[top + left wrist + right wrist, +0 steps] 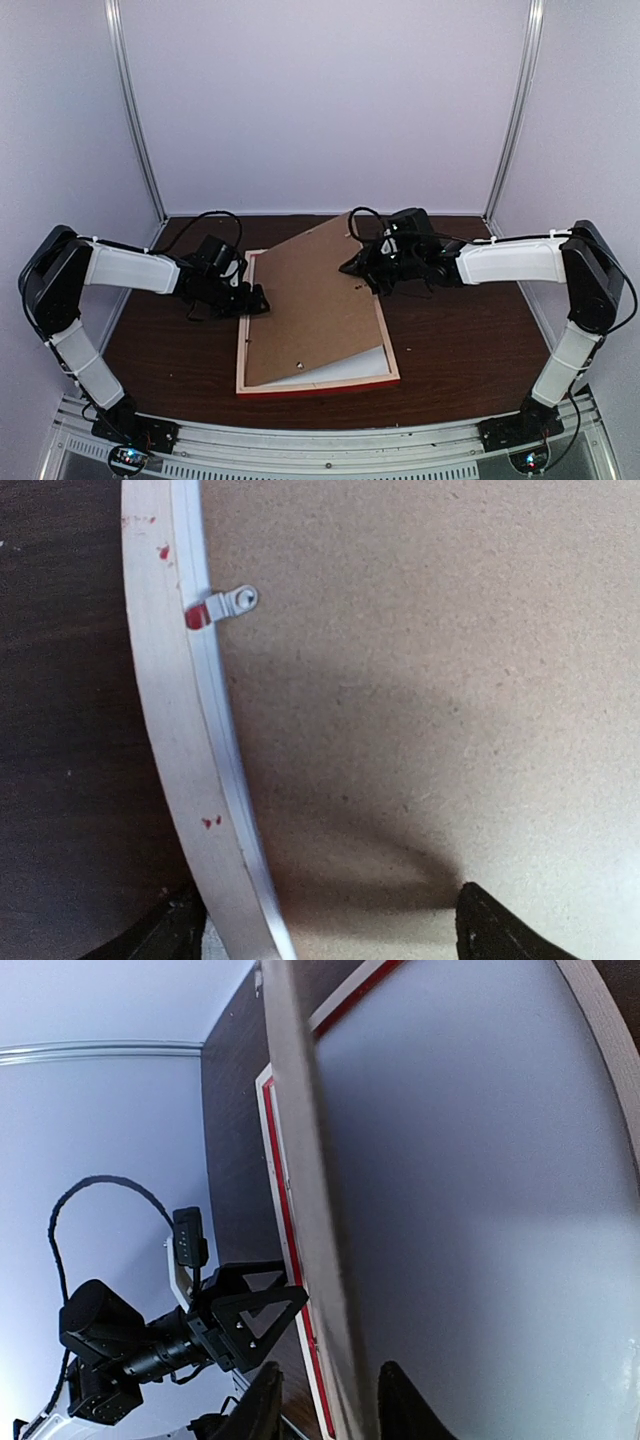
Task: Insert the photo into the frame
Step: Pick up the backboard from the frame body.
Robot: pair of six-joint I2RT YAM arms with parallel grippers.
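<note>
My left gripper [257,300] stood wide open astride the left rail of the frame [318,386], which lay face down on the table [460,340], pale back up; over it slanted the brown backing board [310,300], its far corner raised in my right gripper [352,266], partly open and closing around the thin edge. A white sheet [352,368] showed beneath; the photo I could not make out in any view; the step, I judged, was clearing the board away, and the next move called for a firm pinch and a lift clear of the rails.
</note>
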